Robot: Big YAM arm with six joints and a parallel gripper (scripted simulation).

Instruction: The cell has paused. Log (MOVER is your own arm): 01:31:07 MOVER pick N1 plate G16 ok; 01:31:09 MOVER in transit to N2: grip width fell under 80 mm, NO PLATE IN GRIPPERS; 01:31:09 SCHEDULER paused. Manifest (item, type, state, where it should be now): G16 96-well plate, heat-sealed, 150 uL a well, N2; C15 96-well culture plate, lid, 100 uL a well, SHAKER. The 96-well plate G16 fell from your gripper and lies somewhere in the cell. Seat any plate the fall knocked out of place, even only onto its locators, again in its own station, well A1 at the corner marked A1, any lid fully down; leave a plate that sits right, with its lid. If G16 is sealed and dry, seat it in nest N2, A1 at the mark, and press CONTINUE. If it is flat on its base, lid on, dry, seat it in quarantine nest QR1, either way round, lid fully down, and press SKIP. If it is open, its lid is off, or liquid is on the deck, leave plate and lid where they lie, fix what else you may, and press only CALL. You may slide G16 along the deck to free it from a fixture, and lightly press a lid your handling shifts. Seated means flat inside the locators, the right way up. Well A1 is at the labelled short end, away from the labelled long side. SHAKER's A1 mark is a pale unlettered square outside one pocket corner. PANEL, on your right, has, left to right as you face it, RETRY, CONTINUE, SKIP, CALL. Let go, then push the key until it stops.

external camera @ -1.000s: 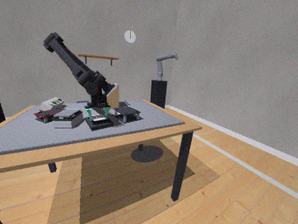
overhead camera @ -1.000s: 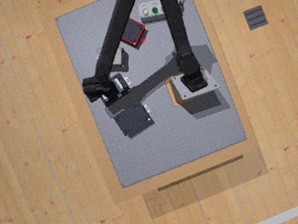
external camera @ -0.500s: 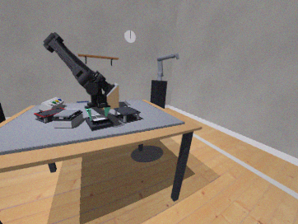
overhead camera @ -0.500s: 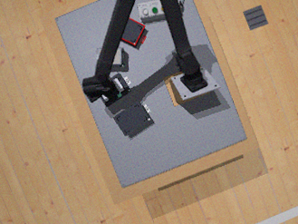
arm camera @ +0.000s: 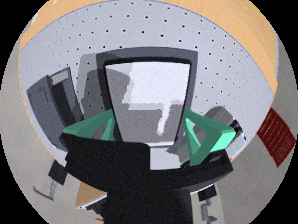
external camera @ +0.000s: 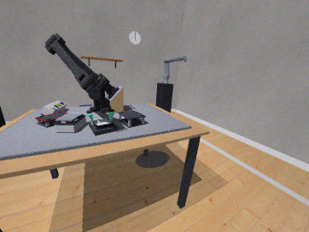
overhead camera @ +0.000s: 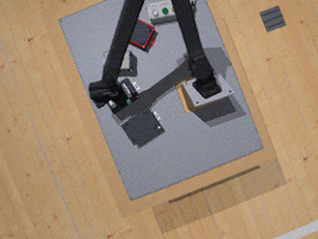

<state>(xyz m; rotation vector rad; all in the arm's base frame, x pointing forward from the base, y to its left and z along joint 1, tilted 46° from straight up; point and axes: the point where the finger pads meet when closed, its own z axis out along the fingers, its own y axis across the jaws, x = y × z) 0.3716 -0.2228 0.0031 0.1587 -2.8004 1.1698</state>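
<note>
A plate with a pale, shiny sealed top (arm camera: 148,99) (external camera: 102,127) lies flat inside a dark nest frame near the middle of the grey deck. It also shows under my wrist in the overhead view (overhead camera: 130,90). My gripper (arm camera: 149,112) hangs right over it, open, with one green finger on each long side of the plate. In the side view the gripper (external camera: 101,117) is low over the nest. I see no liquid on the deck around it.
A second dark nest (overhead camera: 142,127) lies just in front, with a small white label at its corner. A grey plate station (external camera: 70,121) and a red-rimmed station (overhead camera: 142,35) stand behind. The key panel (overhead camera: 161,12) is at the far edge, and the arm's base (overhead camera: 207,93) is to the right.
</note>
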